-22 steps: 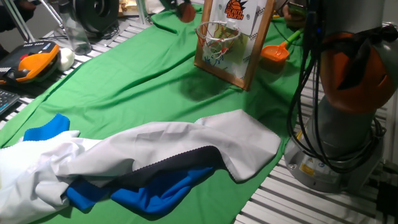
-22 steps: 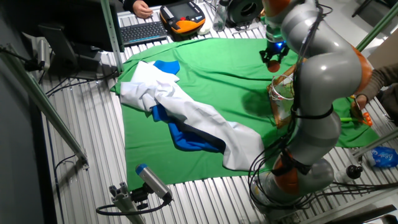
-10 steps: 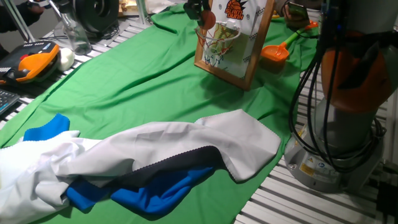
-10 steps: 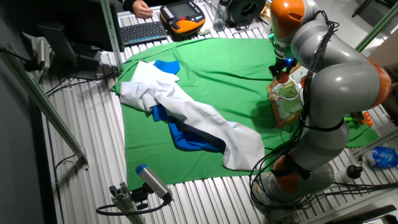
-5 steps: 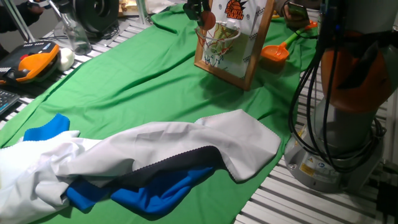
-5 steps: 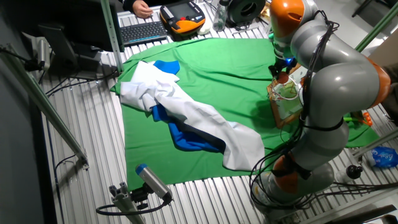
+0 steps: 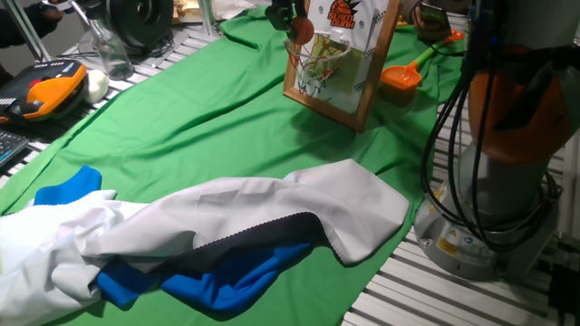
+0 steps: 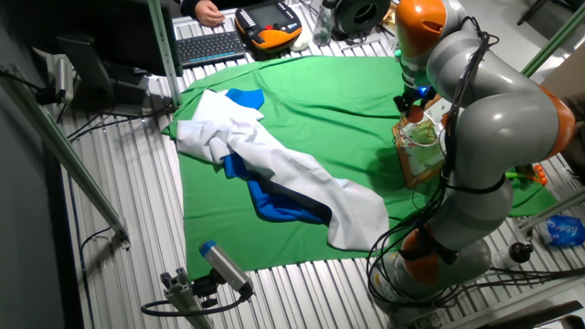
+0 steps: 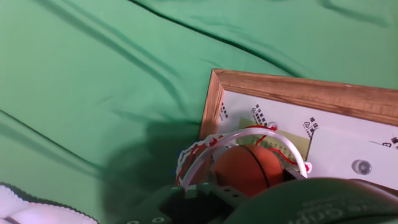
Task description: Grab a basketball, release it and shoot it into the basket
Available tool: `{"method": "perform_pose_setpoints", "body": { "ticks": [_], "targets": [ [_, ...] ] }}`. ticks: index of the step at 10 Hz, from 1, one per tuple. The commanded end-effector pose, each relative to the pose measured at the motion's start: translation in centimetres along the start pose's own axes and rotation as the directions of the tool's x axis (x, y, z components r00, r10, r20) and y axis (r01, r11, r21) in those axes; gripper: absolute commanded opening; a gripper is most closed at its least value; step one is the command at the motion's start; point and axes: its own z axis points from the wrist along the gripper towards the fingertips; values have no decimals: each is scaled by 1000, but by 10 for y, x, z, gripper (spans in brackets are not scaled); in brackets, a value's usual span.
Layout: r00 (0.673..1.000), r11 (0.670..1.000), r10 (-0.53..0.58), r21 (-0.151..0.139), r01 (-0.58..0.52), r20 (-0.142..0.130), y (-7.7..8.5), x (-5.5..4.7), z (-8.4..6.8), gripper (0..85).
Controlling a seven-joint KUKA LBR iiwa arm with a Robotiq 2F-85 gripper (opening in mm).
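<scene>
One step is in hand, as I read it: the carry is done and the release is due. The small orange toy basketball with thin dark seams [image 9: 247, 168] sits right over the toy hoop with white rim and white net on a white wood-framed backboard [image 7: 338, 56]. In one fixed view the ball [image 7: 301, 30] shows at the hoop's top edge, pinched in the dark two-finger gripper [image 7: 288, 18]. The other fixed view puts the gripper [image 8: 413, 99] at the backboard's upper end, ball only a small orange spot there.

Hand view: ball framed by the white net ring, gripper body dark and blurred along the bottom edge, fingertips not clearly seen. Jaws look set just ball-wide and clamped on it, not spread beyond. Whether the ball touches the rim I cannot tell.

Next move calls for parting the fingers so the ball drops through the net; an off-centre drop could clip the rim and bounce onto the wrinkled green cloth [image 7: 199, 118]. White and blue fabric [image 7: 217, 231] lies well apart, no concern.
</scene>
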Motion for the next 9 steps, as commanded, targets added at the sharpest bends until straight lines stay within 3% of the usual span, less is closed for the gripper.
{"method": "perform_pose_setpoints", "body": {
  "ticks": [1, 4, 6, 8, 9],
  "targets": [
    [1000, 1000, 4, 3, -4, 3, 0, 0, 0, 680],
    [1000, 1000, 17, 6, -17, 8, 1, 0, -1, 680],
    [999, 999, 32, -11, -31, 5, 4, 0, -2, 680],
    [1000, 998, 30, -49, -30, -3, 14, -4, -4, 340],
    [1000, 998, 22, -57, -23, -17, 21, -8, -2, 340]
  ]
}}
